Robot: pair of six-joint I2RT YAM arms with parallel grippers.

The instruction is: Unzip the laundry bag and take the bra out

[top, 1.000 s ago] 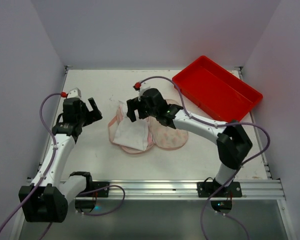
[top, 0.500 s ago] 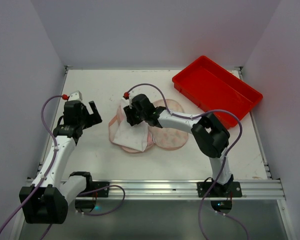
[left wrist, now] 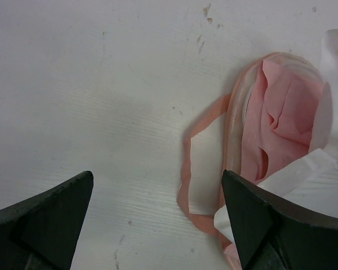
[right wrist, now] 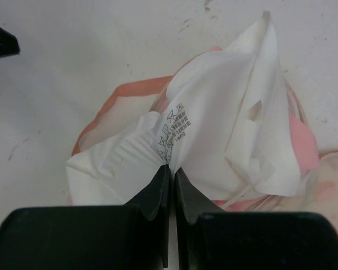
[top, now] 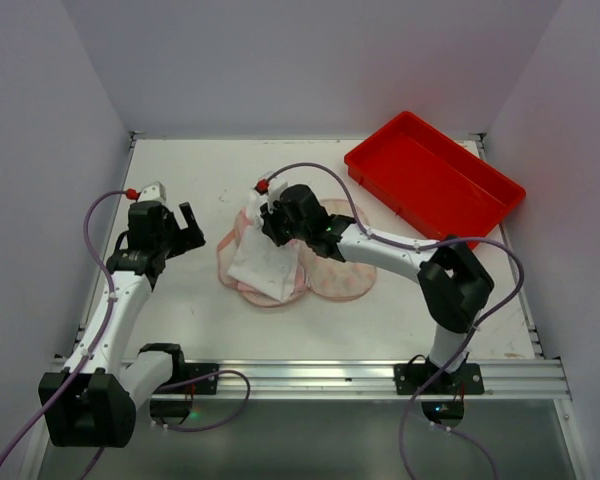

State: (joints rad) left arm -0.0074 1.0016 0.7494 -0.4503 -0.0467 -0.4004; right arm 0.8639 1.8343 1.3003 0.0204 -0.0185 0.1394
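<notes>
Pinches white fabric of the bra (right wrist: pixel 214 129) between right fingers (right wrist: pixel 170 169), over the open bag (top: pixel 338 272); holds left fingers (top: pixel 183 228) spread above the worktop (left wrist: pixel 101 84), just beside the bag.

The bra (top: pixel 262 264) lies on the laundry bag (top: pixel 342 276) (tray (top: pixel 432 186) behind, right).

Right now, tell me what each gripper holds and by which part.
Right gripper pinches the bra by white fabric at its care label. Left gripper is open, holding nothing.

So the bra (top: pixel 260 262) is white, the laundry bag (top: pixel 340 275) cream with a pink-orange print and pink edging, tray (top: pixel 435 185) bright red, tabletop (top: pixel 200 175) off-white.
</notes>
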